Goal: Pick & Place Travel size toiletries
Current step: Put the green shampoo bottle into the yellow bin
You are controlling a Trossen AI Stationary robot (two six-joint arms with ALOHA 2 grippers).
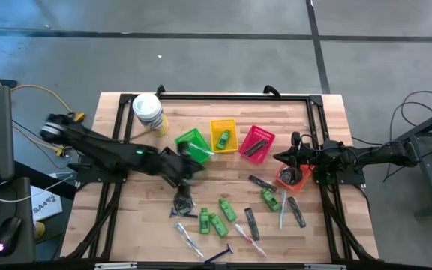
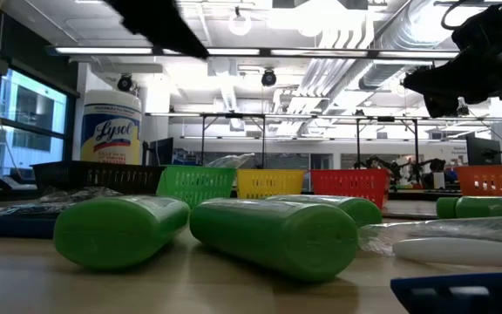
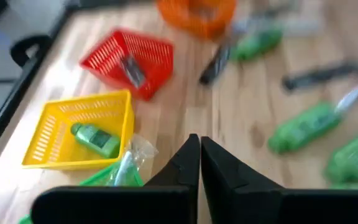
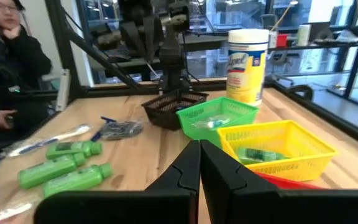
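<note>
The clear tube (image 3: 124, 169) in the green basket (image 3: 98, 179) is partly hidden, perhaps a wrapped toothbrush.

Five baskets (image 1: 223, 135), one white tub (image 1: 148, 112).

A grey concrete floor (image 1: 223, 52) surrounds the wooden table (image 1: 156, 225), beneath ceiling strip lights (image 2: 260, 54) and exposed ducts (image 2: 382, 52).

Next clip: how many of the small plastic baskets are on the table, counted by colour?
Green basket: 1
Yellow basket: 1
Red basket: 1
Orange basket: 1
Black basket: 1
Total: 5
</note>
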